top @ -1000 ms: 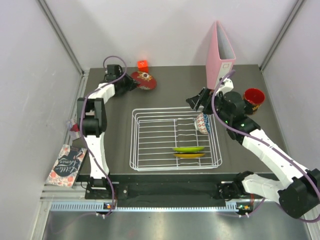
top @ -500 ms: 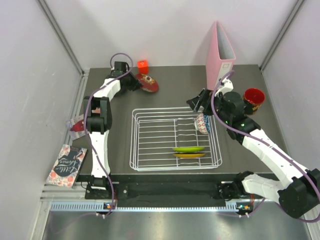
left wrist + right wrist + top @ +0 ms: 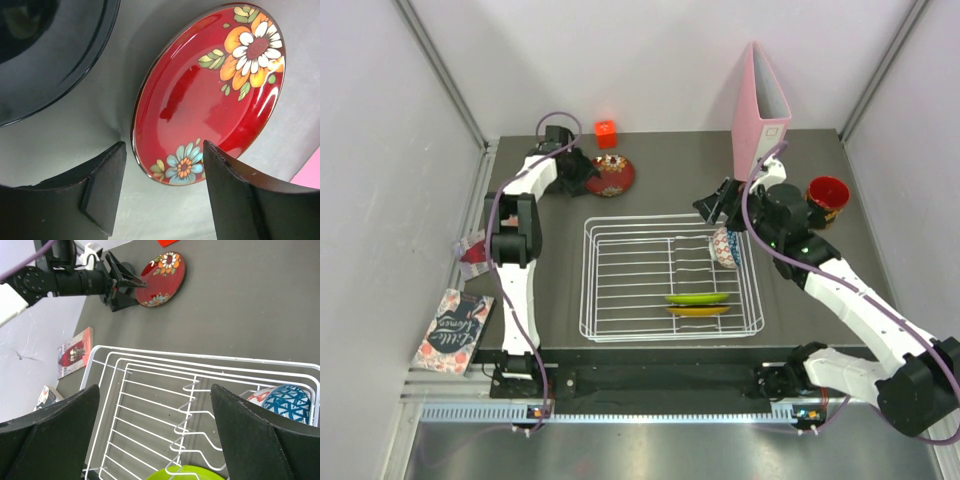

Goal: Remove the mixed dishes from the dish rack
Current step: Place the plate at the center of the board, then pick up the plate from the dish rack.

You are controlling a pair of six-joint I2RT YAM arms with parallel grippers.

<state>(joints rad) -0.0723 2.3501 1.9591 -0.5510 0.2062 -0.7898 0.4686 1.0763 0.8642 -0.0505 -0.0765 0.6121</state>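
My left jaws stand apart, straddling the near rim of the glossy red flowered plate [image 3: 210, 85], which lies flat on the matte grey surface [image 3: 660, 190] beside a shiny black plate [image 3: 50, 45]. My right jaws gape wide, holding nothing, above the white wire rack [image 3: 586, 280]. In it a blue-and-white patterned bowl [image 3: 287, 402] sits at the back right, and a green plate [image 3: 697, 298] and a gold plate [image 3: 698, 311] stand on edge.

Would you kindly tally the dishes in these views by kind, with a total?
Plates: 4 (black plate, red floral plate, lime green plate, gold plate)
Bowls: 1 (blue-white bowl)
Cups: 1 (red cup)
Total: 6
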